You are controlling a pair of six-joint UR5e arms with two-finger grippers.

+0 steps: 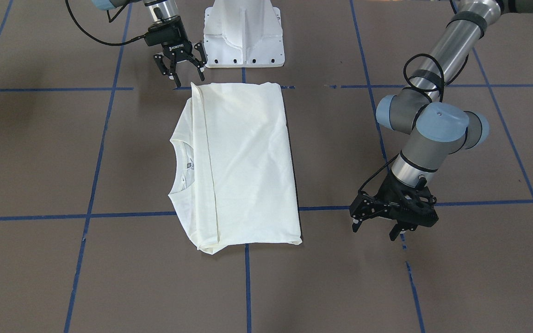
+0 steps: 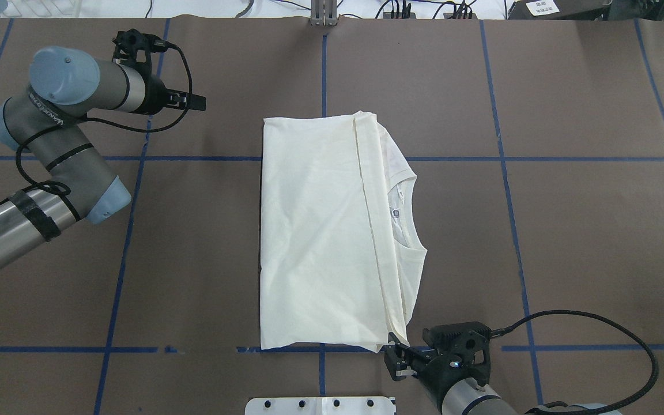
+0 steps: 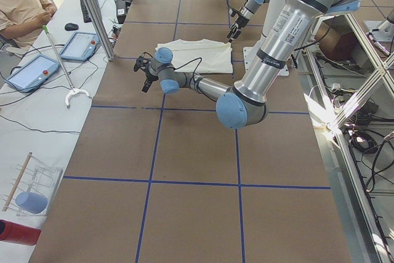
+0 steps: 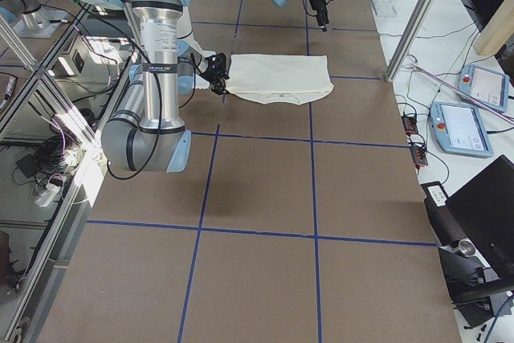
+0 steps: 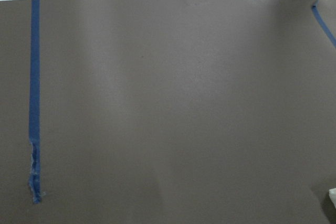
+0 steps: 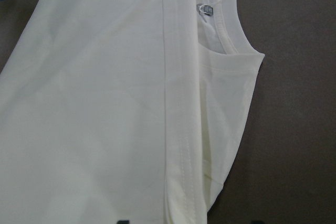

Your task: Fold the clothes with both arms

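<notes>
The folded T-shirt lies flat in the middle of the desk. The right end effector is spread just beside one corner; the left end effector is spread and empty, apart from it.

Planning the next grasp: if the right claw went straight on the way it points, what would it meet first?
Most likely the T-shirt, at its near corner by the folded edge; the right claw is open close by it. Height above the table is unclear.

T-shirt neck label illegibly small
</notes>
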